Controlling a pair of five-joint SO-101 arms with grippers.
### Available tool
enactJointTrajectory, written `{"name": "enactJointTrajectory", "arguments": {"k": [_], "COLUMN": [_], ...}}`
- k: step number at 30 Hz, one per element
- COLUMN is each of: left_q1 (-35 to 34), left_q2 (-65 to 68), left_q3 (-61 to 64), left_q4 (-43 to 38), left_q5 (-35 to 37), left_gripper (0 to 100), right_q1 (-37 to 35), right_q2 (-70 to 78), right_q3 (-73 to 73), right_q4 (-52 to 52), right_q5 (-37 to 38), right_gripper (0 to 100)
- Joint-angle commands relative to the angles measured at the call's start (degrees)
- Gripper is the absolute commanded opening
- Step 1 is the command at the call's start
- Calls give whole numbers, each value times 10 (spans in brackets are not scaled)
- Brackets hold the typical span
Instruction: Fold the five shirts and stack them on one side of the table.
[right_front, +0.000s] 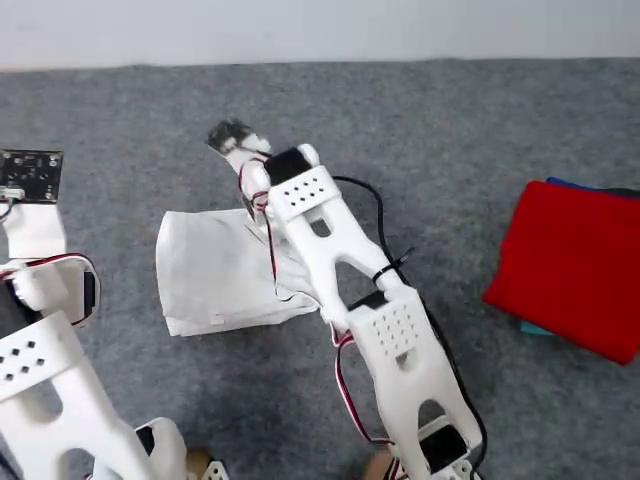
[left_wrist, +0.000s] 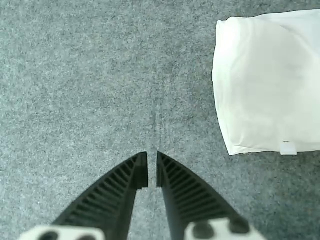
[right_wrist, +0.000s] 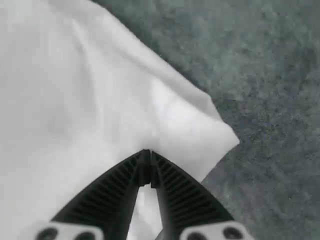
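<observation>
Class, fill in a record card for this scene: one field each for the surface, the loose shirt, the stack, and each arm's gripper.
Surface: grey table
Loose shirt: white shirt, partly folded, near the middle, apart from the stack
Stack: red shirt on top, teal edge showing beneath, at one side of the table
Left arm: left gripper part open, empty, over bare table beside the white shirt
Right arm: right gripper shut, tips over the white shirt
</observation>
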Motion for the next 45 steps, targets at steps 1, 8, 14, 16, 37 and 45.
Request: {"name": "enactJointTrajectory", "arguments": {"k": [1,8,14,16,37,45], "left_q1": [4,56,128,139,258,257], "left_q2": [-16,-16,-16,-11,479,570], "left_q3": [-4,-7,-19,-18,-244,-293], "left_q4": [-11,-11,-31,-61,-154,-146], "left_q5": [-4,-3,-1,-1,47,47], "left_gripper": [43,44,44,44,43,43], "right_q1": [17,32,41,49,60,64], "right_q2": [16,26,45,60,78,78], "right_q3": [-33,-124,-199,-200,-198,-197], "right_q4": [-10,0,24,17,-17,-19], "right_q5": [5,5,56,61,56,56], "right_gripper": [13,13,13,12,11,11]}}
